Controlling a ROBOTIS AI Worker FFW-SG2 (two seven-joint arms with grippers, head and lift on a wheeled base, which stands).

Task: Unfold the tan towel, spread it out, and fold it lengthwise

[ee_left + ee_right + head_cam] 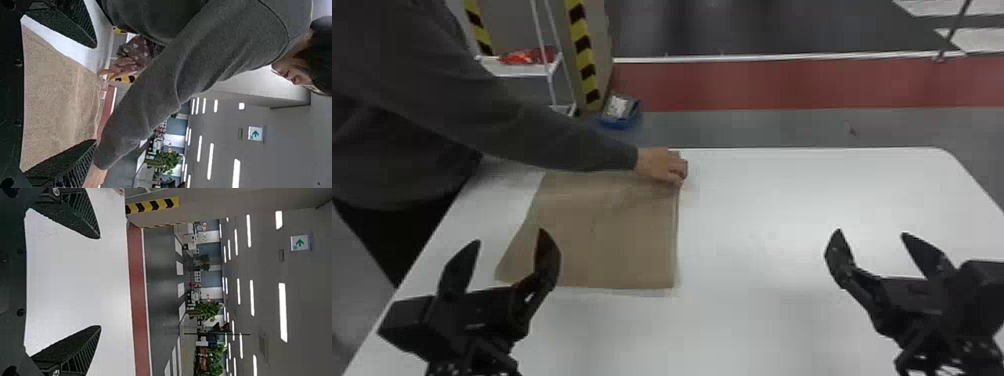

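Left hand gaped, right hand too; an early left grab risked tugging the tan towel against a person's hand!

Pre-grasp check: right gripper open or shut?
Open. The right gripper has its fingers wide apart, with white tabletop showing between them.

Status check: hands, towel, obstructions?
Left hand open, empty; right hand open, empty. Tan towel lying flat, left part of white table. In the way: person's hand at towel's far right corner.
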